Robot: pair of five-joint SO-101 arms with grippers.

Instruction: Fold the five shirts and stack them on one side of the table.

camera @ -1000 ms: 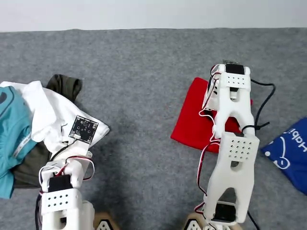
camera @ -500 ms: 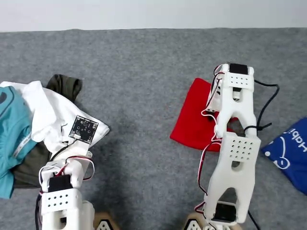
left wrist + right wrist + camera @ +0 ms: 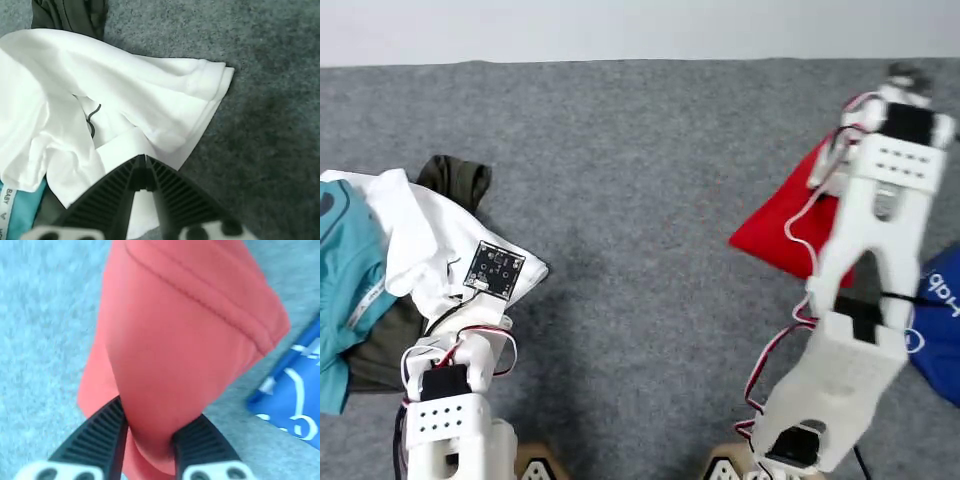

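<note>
My right gripper [image 3: 150, 427] is shut on the folded red shirt [image 3: 185, 335], which hangs from its fingers. From above, the red shirt [image 3: 785, 225] is lifted at the table's far right, under the right arm [image 3: 875, 200]. A blue shirt [image 3: 938, 325] lies at the right edge, also seen as blue cloth [image 3: 295, 395] beyond the red one. On the left a white shirt [image 3: 420, 245], a teal shirt [image 3: 345, 280] and a dark olive shirt [image 3: 455, 180] lie in a heap. My left gripper [image 3: 145, 167] is shut, with nothing in it, over the white shirt [image 3: 100, 100].
Grey carpet-like cloth [image 3: 620, 200] covers the table, bare across the middle. The table's far edge [image 3: 620, 62] meets a pale wall. A small black board [image 3: 494, 270] on the left arm sits over the white shirt.
The right arm has swung right and away, lifting the red shirt off the table and carrying it toward the blue one. The left arm has not moved.
</note>
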